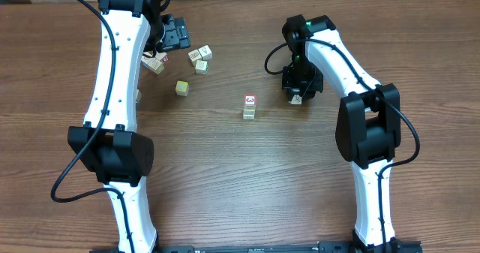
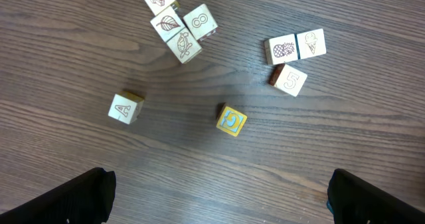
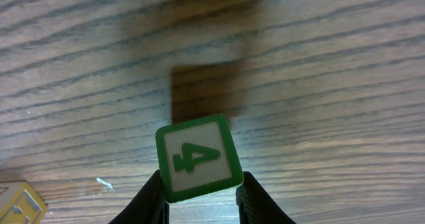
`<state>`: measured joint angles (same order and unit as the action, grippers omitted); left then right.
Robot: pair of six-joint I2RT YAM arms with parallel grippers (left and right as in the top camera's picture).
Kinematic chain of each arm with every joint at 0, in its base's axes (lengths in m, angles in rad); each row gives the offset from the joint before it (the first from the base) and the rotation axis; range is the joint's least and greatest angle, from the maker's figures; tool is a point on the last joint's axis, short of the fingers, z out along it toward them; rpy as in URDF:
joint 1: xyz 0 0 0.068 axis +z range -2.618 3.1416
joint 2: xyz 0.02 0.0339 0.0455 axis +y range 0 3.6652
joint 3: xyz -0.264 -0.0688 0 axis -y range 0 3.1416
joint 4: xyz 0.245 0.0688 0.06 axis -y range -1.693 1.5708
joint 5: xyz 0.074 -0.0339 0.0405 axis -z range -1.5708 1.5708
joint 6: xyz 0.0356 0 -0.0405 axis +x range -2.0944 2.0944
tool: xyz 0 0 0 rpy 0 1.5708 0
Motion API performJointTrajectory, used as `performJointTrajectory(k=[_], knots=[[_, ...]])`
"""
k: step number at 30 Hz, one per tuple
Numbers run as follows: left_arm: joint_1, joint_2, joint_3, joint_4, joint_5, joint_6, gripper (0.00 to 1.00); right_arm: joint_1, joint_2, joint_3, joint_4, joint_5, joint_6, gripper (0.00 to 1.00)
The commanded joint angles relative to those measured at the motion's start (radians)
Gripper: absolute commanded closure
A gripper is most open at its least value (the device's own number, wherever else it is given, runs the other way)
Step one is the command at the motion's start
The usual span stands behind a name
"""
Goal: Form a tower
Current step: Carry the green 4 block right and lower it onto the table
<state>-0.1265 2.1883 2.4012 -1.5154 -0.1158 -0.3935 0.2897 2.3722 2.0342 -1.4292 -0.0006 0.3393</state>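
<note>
Overhead view, supplemented by both wrist views. The tower point(image 1: 249, 107), at least two cubes high with a red-marked face uppermost, stood upright near the middle of the table point(image 1: 300, 185), well clear of every edge. The right gripper point(image 1: 298, 95) hung near it, on the side toward the table's right edge and apart from it. Its jaws were closed on a green-bordered cube point(image 3: 198, 159) marked 4, held clear of the wood with its shadow beneath and its face slightly skewed. The left gripper point(image 1: 174, 34) stood with jaws spread wide and empty over the loose cubes point(image 1: 199, 56) toward the far left corner, well apart from the tower. The right arm was thus the nearer. Since the tower's long axis ran vertical, the held cube would probably need to travel leftward to a place above the red-marked top, then descend squarely.
</note>
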Motion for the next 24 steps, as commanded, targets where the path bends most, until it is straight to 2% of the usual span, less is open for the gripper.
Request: performJointTrajectory(k=[1,4,7,9,14,16,24], knots=[[-0.001,-0.014,0.016,0.001,0.005,-0.014,0.0,0.001,0.007,-0.03,0.012,-0.001,0.005,0.64],[-0.001,-0.014,0.016,0.001,0.005,-0.014,0.0,0.001,0.007,-0.031,0.014,-0.001,0.005,0.5],[-0.001,-0.014,0.016,0.001,0.005,-0.014,0.0,0.001,0.007,-0.031,0.014,-0.001,0.005,0.42],[-0.001,-0.014,0.016,0.001,0.005,-0.014,0.0,0.001,0.007,-0.031,0.014,-0.001,0.005,0.41],[-0.001,-0.014,0.016,0.001,0.005,-0.014,0.01,0.001,0.007,-0.031,0.015,-0.001,0.005,0.43],[-0.001,-0.014,0.016,0.001,0.005,-0.014,0.0,0.001,0.007,-0.031,0.015,-0.001,0.006,0.48],[-0.001,-0.014,0.016,0.001,0.005,-0.014,0.0,0.001,0.007,-0.031,0.068,-0.001,0.006,0.57]])
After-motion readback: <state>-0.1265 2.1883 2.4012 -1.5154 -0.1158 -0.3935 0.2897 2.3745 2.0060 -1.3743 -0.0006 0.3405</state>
